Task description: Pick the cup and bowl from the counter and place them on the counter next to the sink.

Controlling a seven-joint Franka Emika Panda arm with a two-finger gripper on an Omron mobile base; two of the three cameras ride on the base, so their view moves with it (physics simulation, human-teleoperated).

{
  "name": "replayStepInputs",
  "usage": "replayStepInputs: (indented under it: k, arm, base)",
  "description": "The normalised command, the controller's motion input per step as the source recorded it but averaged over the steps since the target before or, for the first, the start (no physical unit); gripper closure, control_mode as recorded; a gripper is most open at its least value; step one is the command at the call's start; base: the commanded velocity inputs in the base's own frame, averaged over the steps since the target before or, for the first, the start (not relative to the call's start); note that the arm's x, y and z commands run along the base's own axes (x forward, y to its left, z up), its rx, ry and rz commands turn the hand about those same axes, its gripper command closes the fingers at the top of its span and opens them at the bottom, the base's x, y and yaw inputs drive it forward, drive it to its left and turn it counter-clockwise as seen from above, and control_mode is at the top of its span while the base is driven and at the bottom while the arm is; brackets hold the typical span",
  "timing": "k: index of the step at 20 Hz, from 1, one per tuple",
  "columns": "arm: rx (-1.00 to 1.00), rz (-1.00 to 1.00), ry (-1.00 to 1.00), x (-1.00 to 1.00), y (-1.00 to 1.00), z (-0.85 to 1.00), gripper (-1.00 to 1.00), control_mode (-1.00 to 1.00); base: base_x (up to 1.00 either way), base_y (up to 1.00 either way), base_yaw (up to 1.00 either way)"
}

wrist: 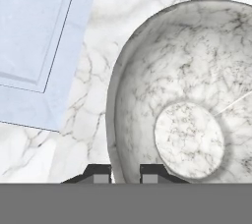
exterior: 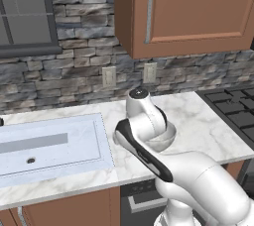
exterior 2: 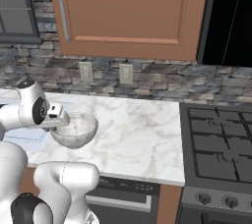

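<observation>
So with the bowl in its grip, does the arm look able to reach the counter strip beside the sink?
Probably yes. The gripper pinches the bowl by its rim right beside the sink, and the bare counter under it looks unobstructed.

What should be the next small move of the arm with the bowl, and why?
Probably lower the bowl straight down onto the counter and then open the jaws. The hand view shows the fingertips pinching the bowl's rim, one inside and one outside, and the sink lies just beside it, so the bowl already looks near its target spot. Whether it already rests on the marble, I cannot tell.
</observation>
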Motion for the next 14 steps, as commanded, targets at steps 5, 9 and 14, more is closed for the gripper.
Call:
replayStepInputs:
  k: [5, 9, 14]
  arm:
    - [0.00, 0.02, 0.00, 0.00, 0.25, 0.00, 1.00, -1.00]
    - [0.00, 0.03, 0.00, 0.00, 0.19, 0.00, 1.00, -1.00]
    - [0.00, 0.02, 0.02, 0.00, 0.23, 0.00, 1.00, -1.00]
  base:
    - [0.00, 0.00, 0.00]
    - [0.00, 0.00, 0.00]
    - [0.00, 0.00, 0.00]
